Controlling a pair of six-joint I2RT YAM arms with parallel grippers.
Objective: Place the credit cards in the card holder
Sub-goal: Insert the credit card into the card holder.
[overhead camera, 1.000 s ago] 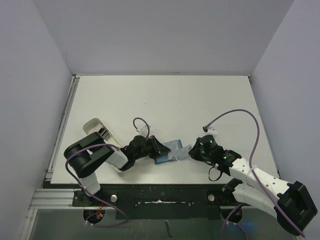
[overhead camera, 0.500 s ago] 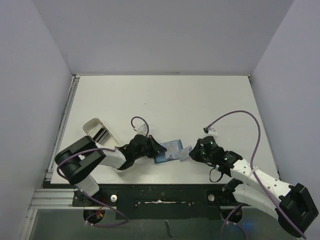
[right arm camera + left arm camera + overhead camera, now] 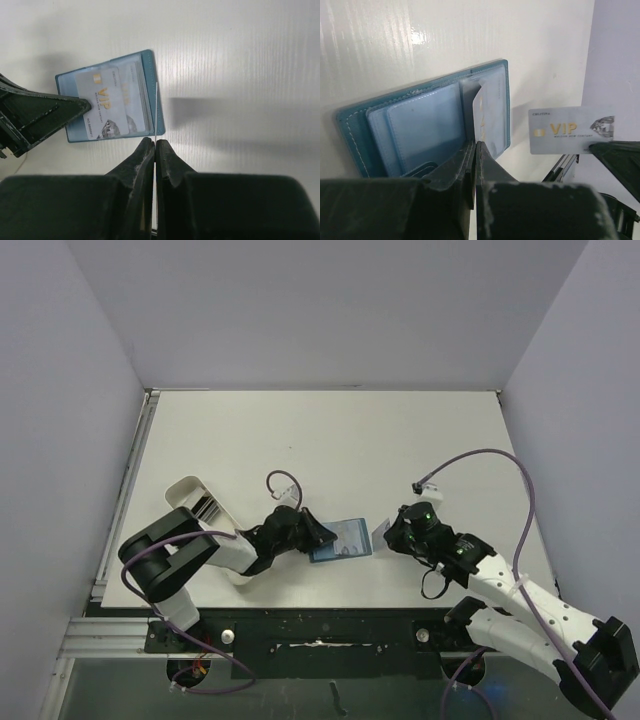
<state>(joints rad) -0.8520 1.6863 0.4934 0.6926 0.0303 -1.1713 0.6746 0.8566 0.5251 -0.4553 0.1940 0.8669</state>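
The teal card holder [image 3: 347, 538] lies open on the table between the arms, its clear pockets up. My left gripper [image 3: 321, 533] is shut on a credit card held on edge over the holder's left part; that card shows face-on in the right wrist view [image 3: 102, 102] and edge-on in the left wrist view [image 3: 476, 112]. My right gripper [image 3: 388, 536] is shut on a second credit card [image 3: 380, 530], upright just off the holder's right edge. That card shows face-on, marked VIP, in the left wrist view [image 3: 570, 130]. The holder also shows in both wrist views [image 3: 420, 125] [image 3: 149, 67].
A long white tray [image 3: 190, 492] stands at the left, beside the left arm. Purple cables [image 3: 480, 455] loop over the table by each wrist. The table's near edge runs just below both grippers.
My right gripper has drawn its card slightly right and up, away from the holder's right edge. My left gripper stays over the holder with its card.
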